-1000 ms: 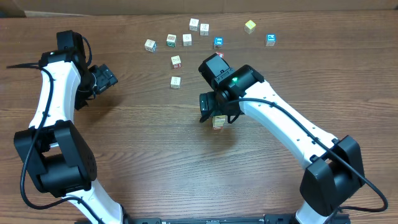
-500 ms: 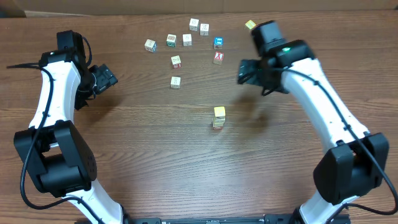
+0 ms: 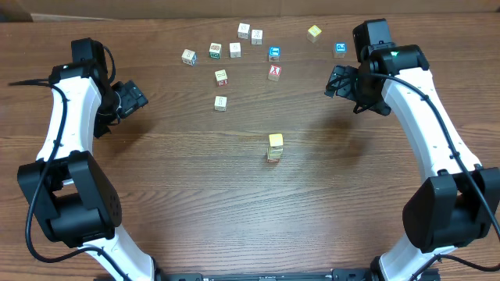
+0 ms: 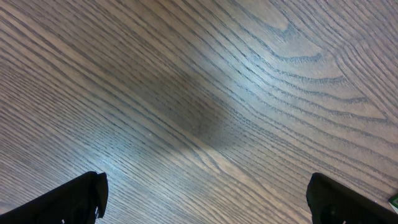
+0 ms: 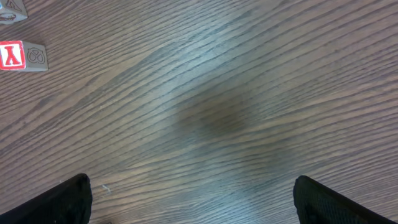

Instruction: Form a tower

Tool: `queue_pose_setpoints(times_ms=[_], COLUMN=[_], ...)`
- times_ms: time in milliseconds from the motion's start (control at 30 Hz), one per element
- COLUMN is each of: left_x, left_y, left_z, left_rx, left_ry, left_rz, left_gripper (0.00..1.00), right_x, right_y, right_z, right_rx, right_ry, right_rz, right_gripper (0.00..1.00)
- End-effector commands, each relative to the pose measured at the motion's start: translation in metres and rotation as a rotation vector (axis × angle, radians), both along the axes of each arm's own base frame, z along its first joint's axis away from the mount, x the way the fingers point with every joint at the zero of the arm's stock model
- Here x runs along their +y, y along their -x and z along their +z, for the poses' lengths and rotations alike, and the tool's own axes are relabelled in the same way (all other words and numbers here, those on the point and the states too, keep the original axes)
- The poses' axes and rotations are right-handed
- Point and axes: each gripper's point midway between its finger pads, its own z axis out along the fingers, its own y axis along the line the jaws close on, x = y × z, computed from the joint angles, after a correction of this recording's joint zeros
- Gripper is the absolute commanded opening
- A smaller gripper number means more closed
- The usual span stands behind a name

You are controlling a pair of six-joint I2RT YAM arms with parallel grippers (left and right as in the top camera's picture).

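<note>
Right end effector (image 3: 337, 83) and left end effector (image 3: 134, 99) gape empty; tower (image 3: 275, 147) stands upright, long axis vertical.

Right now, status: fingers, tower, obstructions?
Left fingers open, empty. Right fingers open, empty. Tower standing mid-table, untouched. Loose blocks beyond it, nothing blocking.

Wood-grain table (image 3: 234, 203); tower (image 3: 274, 147) mid-table; loose cubes (image 3: 221, 102) scattered toward far edge.
</note>
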Motion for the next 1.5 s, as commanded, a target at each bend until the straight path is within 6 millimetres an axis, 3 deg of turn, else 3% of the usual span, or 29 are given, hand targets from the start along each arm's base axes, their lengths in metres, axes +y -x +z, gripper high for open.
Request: queue_pose_setpoints(times_ms=[0, 867, 1033, 1300, 1467], left_x=[-0.001, 0.0, 0.0, 0.013, 0.006], left_y=[-0.004, -0.004, -0.004, 0.0, -0.017], left_z=[0.002, 0.004, 0.028, 0.098, 0.104], left_rx=[-0.01, -0.013, -0.07, -0.257, -0.454], left_ry=[-0.003, -0.004, -0.019, -0.139, -0.144], left_rz=[-0.012, -0.01, -0.01, 0.01, -0.057], left_gripper=[1.0, 1.0, 1.0, 1.0, 1.0], right_x=[0.0, 0.0, 0.0, 0.0, 0.0], right_y=[-0.005, -0.005, -0.005, -0.005, -0.005], right_z=[0.007, 0.007, 0.007, 0.007, 0.007], right_rx=[-0.022, -0.022, -0.022, -0.022, -0.022], right_ry=[0.001, 0.001, 0.001, 0.001, 0.001], right_rz=[-0.001, -0.002, -0.002, -0.002, -0.002], right_gripper=[1.0, 1.0, 1.0, 1.0, 1.0])
